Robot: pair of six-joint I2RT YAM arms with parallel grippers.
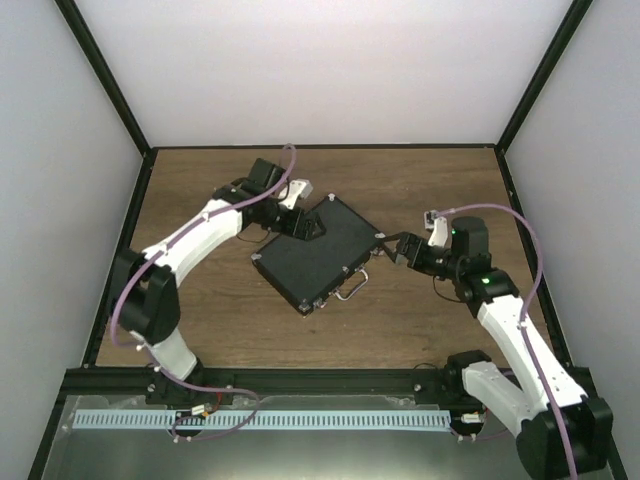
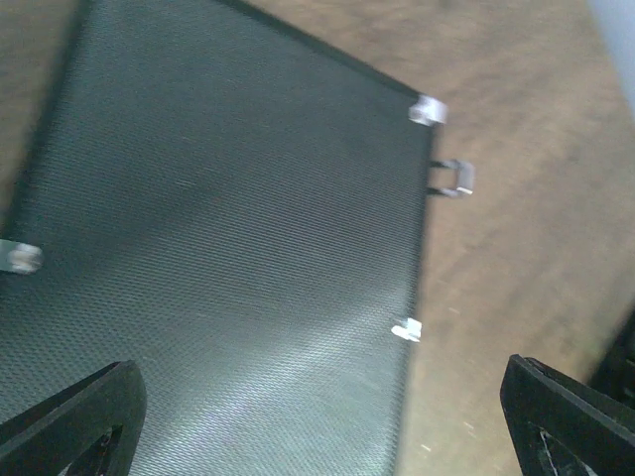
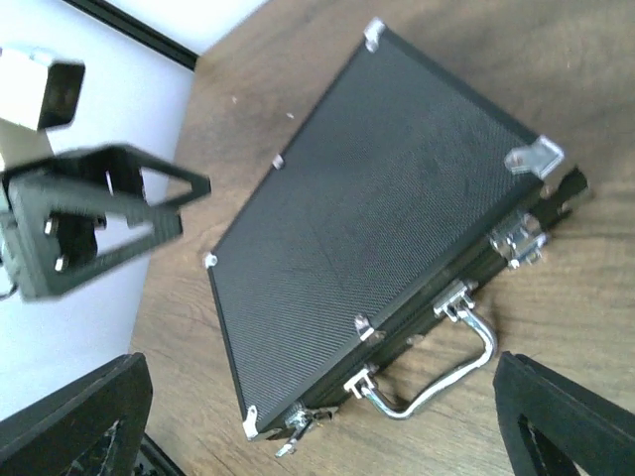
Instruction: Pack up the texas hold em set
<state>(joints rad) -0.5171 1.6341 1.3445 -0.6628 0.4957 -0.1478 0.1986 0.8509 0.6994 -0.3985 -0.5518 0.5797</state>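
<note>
A brown wooden worktop (image 1: 430, 190), walled in by white panels, carries the texas hold em set's black case (image 1: 315, 250), which lies flat and shut near the middle, turned on a diagonal. Its textured lid faces up.

The left arm (image 1: 190, 245) reaches in from the left, and its left claw (image 2: 317, 426) hangs over the far-left part of the lid, the jaws spread wide with nothing between them. It does not touch the lid.

The right arm (image 1: 510, 320) bends in from the right. Its right claw (image 3: 317, 426) stands just beside the case's right-hand corner, the jaws likewise wide apart and gripping nothing.

The silver handle (image 3: 437, 382) sits on the case's front edge, on the side turned toward the arms' bases and the right claw. It juts out from that edge, over the wood. Two silver latches (image 3: 516, 238) flank it along that edge. Small silver corner caps (image 3: 374, 32) mark the corners of the lid.
</note>
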